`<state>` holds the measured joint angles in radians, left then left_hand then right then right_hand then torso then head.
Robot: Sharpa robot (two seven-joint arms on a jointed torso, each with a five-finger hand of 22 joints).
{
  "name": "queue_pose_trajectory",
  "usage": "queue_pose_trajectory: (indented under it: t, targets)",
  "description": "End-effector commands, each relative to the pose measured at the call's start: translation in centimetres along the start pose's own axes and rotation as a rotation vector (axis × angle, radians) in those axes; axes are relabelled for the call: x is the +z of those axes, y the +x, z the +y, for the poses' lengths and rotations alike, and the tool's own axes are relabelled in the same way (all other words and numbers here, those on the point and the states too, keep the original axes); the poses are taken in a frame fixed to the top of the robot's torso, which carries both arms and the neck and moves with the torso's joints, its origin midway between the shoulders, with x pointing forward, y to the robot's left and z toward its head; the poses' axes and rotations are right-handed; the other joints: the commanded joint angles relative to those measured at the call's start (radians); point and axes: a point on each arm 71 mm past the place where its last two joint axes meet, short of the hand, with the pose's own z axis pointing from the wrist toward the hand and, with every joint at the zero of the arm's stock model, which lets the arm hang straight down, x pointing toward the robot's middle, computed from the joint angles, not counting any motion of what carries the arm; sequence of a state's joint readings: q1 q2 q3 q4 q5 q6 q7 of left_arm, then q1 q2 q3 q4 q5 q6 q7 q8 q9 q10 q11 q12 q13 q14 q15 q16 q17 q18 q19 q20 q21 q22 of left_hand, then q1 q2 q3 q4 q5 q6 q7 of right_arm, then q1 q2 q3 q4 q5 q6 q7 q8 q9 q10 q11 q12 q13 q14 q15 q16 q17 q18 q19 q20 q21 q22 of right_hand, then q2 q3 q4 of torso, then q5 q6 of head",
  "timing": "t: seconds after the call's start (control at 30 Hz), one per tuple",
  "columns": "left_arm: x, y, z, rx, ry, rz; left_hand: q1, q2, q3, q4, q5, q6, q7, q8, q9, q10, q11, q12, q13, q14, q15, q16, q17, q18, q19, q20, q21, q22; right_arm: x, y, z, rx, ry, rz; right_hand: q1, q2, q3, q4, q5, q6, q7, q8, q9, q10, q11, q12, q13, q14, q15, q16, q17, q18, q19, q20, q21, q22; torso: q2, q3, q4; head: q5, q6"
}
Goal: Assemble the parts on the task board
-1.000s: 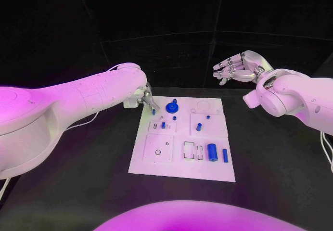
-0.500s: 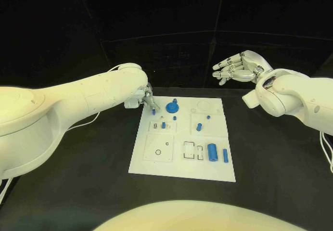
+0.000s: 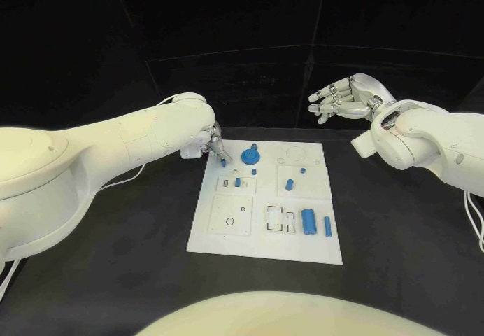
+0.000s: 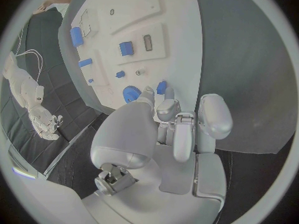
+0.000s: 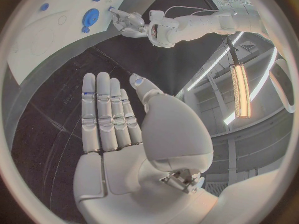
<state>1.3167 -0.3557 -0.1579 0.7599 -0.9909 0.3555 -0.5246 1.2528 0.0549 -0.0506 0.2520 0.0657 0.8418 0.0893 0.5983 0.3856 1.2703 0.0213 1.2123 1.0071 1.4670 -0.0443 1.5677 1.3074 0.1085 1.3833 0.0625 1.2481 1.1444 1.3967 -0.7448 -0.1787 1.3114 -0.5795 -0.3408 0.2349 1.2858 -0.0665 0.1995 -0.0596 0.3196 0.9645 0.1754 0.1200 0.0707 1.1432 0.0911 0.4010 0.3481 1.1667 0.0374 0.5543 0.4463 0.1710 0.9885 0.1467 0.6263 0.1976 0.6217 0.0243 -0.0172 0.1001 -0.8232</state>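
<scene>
The left hand (image 3: 214,148) is seen at the upper left corner of the task board (image 3: 234,238). Its fingers are bent together, and a small blue part (image 4: 162,87) stands between the fingertips (image 4: 149,91), as the left wrist view shows. In the head view this part is only a small blue spot under the hand, just over the far left corner of the board.

The right hand (image 3: 344,96) is held high in the upper right of the head view, well apart from the board. Its fingers are straight and side by side, the thumb a little away, and nothing is held in it; the right wrist view shows the flat palm (image 5: 121,134) with bare fingers.

The task board is one white rectangular plate, lying in the middle of the black table (image 3: 121,266). On it, seven blue parts are counted in the head view, not counting the one between the fingertips. One round gear-like part (image 3: 252,155) is near the left hand, in the upper part of the board. One small peg (image 3: 237,182) is standing in the left middle square, and one peg (image 3: 289,185) in the right middle square. One very small blue piece (image 3: 253,171) lies below the gear-like part, and another near the top of the right middle square. One thick cylinder (image 3: 308,220) and one thin rod (image 3: 326,225) lie side by side in the lower right of the board. Beside them two dark rectangular outlines (image 3: 274,218) are seen.
</scene>
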Motion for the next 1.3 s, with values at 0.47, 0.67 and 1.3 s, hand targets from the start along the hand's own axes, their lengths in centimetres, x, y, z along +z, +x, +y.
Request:
queue_pose_trajectory:
  t: [0.47, 0.67, 1.3]
  targets:
    - [-0.02, -0.16, -0.13, -0.003, 0.007, -0.018, 0.078, 0.038, 0.061, -0.053, 0.005, 0.005, -0.005, 0.003, -0.008, -0.001, -0.012, 0.002, -0.005, 0.104, -0.009, 0.003, 0.263, -0.011, 0.005, -0.007, 0.005, 0.002, 0.06, -0.06, 0.22, -0.002, -0.01, -0.006, 0.009, -0.003, 0.005, 0.0, 0.005, -0.006, -0.001, 0.005, 0.002, -0.004, 0.0, -0.004, -0.001, -0.004, -0.003, -0.005, -0.001, 0.012, 0.004, 0.0, -0.004, -0.001, 0.0, -0.0001, -0.0002, -0.001, -0.001]
    - [0.0, -0.2, -0.17, -0.006, 0.017, -0.019, 0.121, 0.057, 0.117, -0.089, 0.006, 0.002, -0.008, -0.001, -0.013, -0.003, -0.016, -0.001, -0.008, 0.104, -0.012, 0.003, 0.263, -0.011, 0.005, -0.009, 0.004, 0.003, 0.07, -0.04, 0.22, -0.002, -0.009, -0.005, 0.009, -0.003, 0.005, 0.0, 0.005, -0.006, -0.001, 0.005, 0.002, -0.004, 0.0, -0.004, -0.001, -0.004, -0.003, -0.005, -0.001, 0.012, 0.004, 0.0, -0.004, -0.001, 0.0, 0.0004, 0.0004, -0.001, -0.001]
    - [-0.56, -0.38, 0.73, -0.173, 0.118, -0.055, 0.027, -0.068, 0.614, -0.25, 0.03, -0.001, -0.007, 0.056, 0.015, 0.004, -0.019, -0.047, -0.063, 0.104, -0.012, 0.003, 0.263, -0.01, 0.003, -0.01, -0.003, 0.004, -0.04, -0.24, 0.06, -0.003, -0.001, -0.008, 0.008, 0.0, 0.007, 0.004, 0.01, -0.005, -0.001, 0.007, 0.002, -0.002, 0.0, -0.003, -0.005, -0.001, -0.003, -0.006, -0.004, 0.012, 0.008, 0.0, -0.006, -0.002, 0.0, -0.0004, 0.003, 0.002, 0.001]
